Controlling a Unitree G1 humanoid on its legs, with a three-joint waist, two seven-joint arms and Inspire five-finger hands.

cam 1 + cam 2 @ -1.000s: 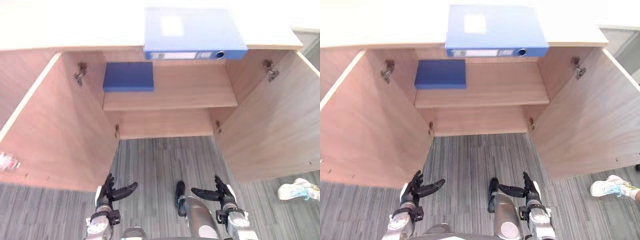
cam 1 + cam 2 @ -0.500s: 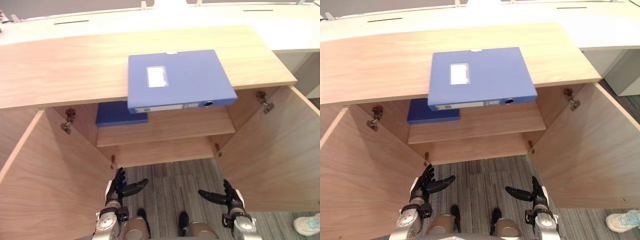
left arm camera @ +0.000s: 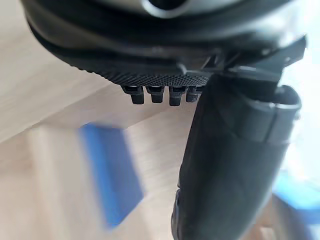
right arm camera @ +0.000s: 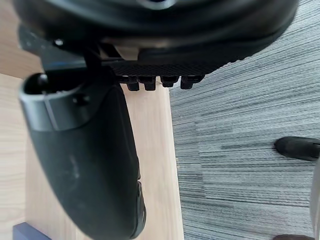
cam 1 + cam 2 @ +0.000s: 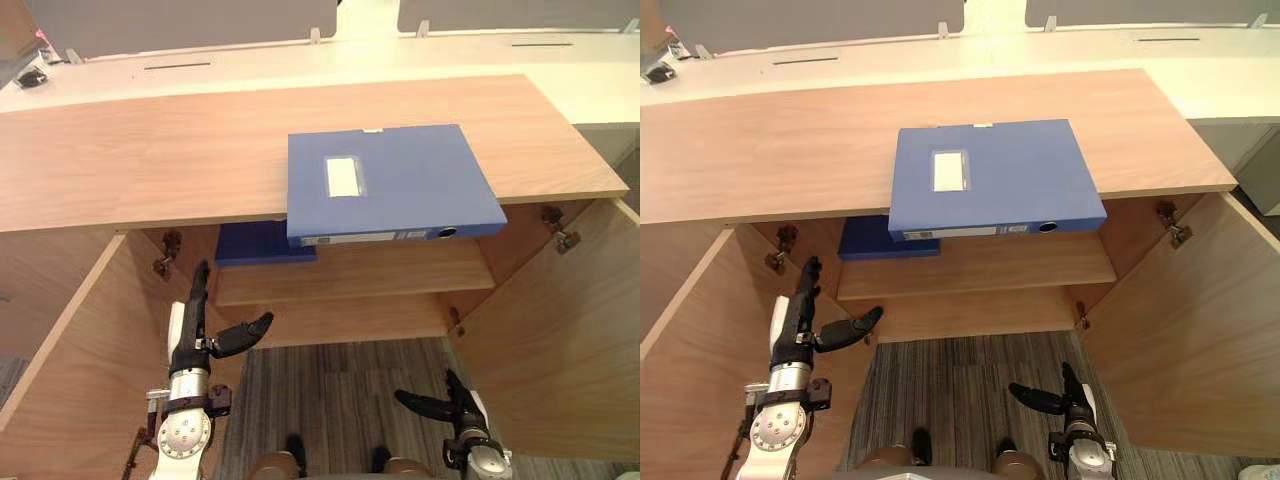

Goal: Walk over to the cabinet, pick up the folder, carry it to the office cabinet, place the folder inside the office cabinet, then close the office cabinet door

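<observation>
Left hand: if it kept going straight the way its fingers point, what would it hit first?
Probably the shelf inside the open cabinet, near the dark blue folder lying there: the left wrist view shows those past the left hand. Depth is unclear, so this is a guess.

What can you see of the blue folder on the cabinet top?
The blue folder is a boxy, plastic-looking file lying flat and closed on the wooden cabinet top. Its cover bears a white label; its spine, facing the robot, carries a pale label strip and a round hole. Its spine edge overhangs the top's front edge. Nothing grips it.
</observation>
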